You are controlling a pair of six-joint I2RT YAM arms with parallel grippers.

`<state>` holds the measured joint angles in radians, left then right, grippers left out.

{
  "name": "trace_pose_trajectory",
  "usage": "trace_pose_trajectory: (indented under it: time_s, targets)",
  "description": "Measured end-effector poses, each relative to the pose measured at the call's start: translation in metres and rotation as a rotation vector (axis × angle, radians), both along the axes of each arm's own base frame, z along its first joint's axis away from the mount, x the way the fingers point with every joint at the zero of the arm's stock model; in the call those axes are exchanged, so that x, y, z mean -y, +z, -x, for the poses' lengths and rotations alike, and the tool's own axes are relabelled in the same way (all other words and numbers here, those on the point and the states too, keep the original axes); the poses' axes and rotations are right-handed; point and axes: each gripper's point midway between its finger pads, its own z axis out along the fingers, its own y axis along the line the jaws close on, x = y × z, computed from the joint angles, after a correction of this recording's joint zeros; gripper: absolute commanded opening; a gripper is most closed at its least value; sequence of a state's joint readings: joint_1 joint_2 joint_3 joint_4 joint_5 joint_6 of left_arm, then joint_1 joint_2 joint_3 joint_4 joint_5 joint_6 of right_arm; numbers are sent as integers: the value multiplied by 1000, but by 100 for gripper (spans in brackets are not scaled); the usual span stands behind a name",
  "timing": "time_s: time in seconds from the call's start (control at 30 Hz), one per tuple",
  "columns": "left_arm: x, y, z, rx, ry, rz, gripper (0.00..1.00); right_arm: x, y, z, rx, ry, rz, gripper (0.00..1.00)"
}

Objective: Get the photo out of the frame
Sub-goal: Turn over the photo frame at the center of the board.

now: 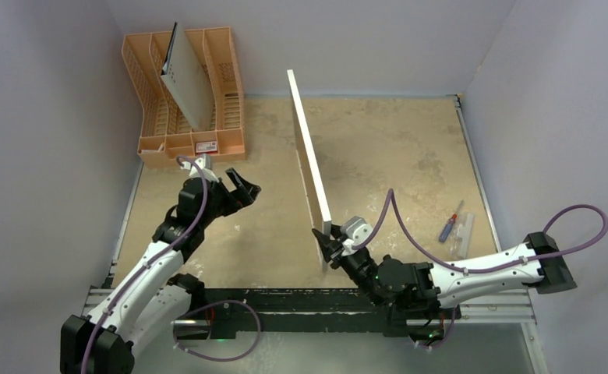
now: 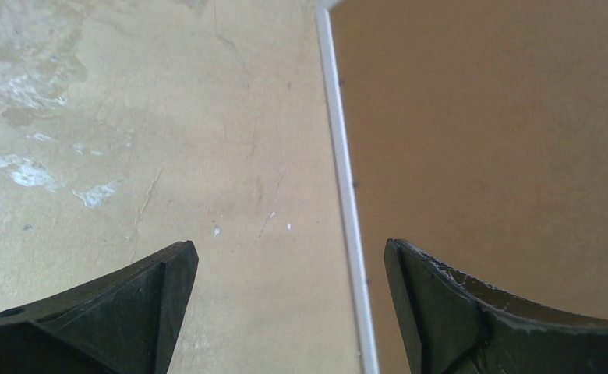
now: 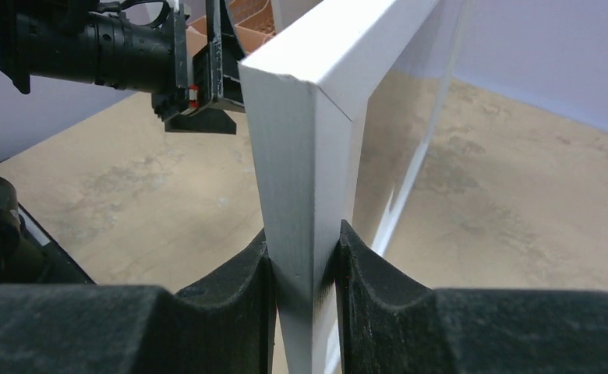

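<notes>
The frame (image 1: 309, 152) stands upright on its long edge across the middle of the table, its white border on top. My right gripper (image 1: 330, 243) is shut on the frame's near corner; in the right wrist view both fingers (image 3: 246, 288) press the white edge (image 3: 305, 195) between them. My left gripper (image 1: 246, 195) hangs open to the left of the frame, facing it. In its wrist view the brown fibreboard back (image 2: 488, 132) and a white border strip (image 2: 346, 179) fill the right side, with nothing between the wide-apart fingertips (image 2: 178, 269). The photo is hidden.
An orange plastic rack (image 1: 223, 78) stands at the back left with a grey-white holed board (image 1: 188, 82) leaning in it. A blue-handled screwdriver (image 1: 447, 226) and a clear packet (image 1: 464, 232) lie at the right. Purple walls close in the table.
</notes>
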<state>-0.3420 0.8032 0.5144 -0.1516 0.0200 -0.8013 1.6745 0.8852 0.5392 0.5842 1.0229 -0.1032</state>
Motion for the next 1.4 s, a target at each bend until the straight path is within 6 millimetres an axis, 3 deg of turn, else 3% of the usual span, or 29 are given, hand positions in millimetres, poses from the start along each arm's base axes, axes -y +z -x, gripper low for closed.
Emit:
trace_pose_trajectory:
  time_s: [0.63, 1.0, 1.13, 1.4]
  targets:
    - [16, -44, 11, -93, -103, 13, 95, 41, -64, -25, -425, -323, -429, 18]
    - [18, -77, 28, -136, -179, -24, 95, 39, -124, -16, -697, -351, -664, 21]
    - [11, -82, 33, -144, -183, -75, 95, 42, -142, -14, -780, -369, -746, 25]
    - [5, -89, 40, -146, -182, -103, 95, 52, -177, -11, -902, -389, -873, 26]
